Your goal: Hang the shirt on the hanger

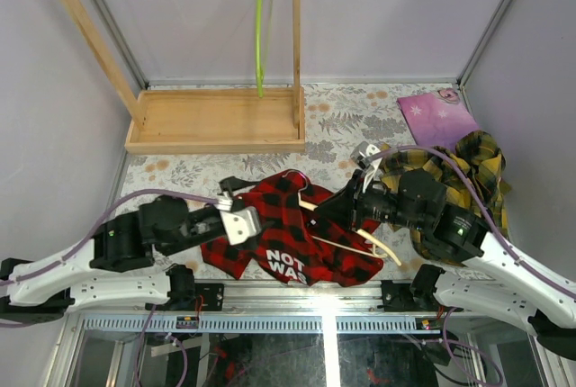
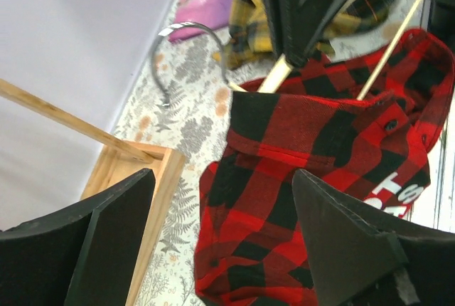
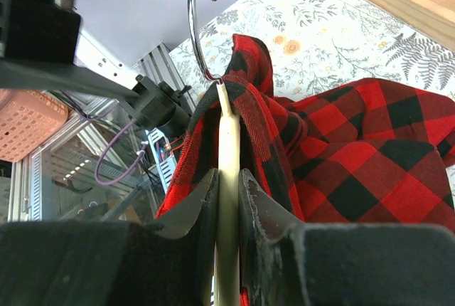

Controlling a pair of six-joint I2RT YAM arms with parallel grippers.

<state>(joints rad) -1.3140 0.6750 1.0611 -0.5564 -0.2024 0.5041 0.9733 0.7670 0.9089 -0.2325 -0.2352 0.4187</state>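
R claw (image 3: 229, 178) clamps hanger (image 3: 226, 124); L claw (image 2: 222, 178) wide.

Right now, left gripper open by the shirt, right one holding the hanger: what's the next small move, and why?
Probably close the left gripper on the shirt edge in front of it, then draw the cloth toward the hanger's bare end. The right gripper clamps the hanger, the shirt covers only one shoulder, and the left jaws stand open, holding nothing.
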